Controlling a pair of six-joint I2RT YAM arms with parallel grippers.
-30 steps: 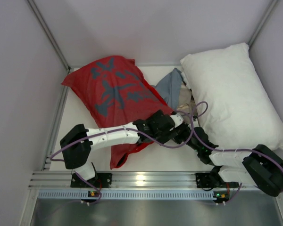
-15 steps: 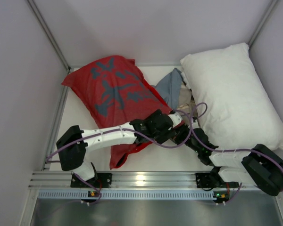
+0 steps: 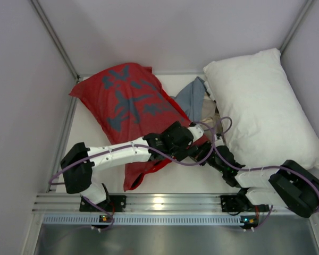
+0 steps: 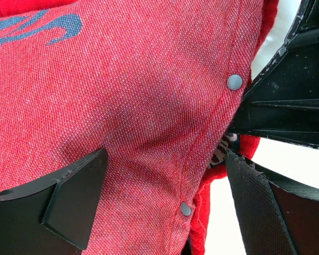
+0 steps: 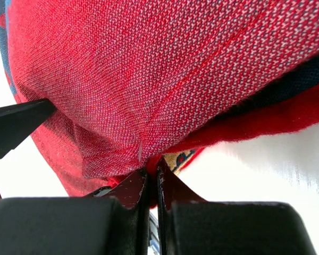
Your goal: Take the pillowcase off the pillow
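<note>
Raised slightly, the left pincer (image 4: 165, 186) is held wide over the pillowcase (image 3: 127, 101), pinched by the right pincer (image 5: 151, 186).

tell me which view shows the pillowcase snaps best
Left wrist: two metal snaps sit along the pillowcase hem, sharp. Right wrist shows fabric but no snaps; in top external they are too small to see.

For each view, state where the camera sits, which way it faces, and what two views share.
Top external: above and behind the bases, looking down; both arms reach onto the pillowcase.
Left wrist: on the left arm, facing its snap-studded hem; the open left gripper straddles it.
Right wrist: facing the hem, pinched in the shut right gripper.
Shared: both wrist views show that red hem.
</note>
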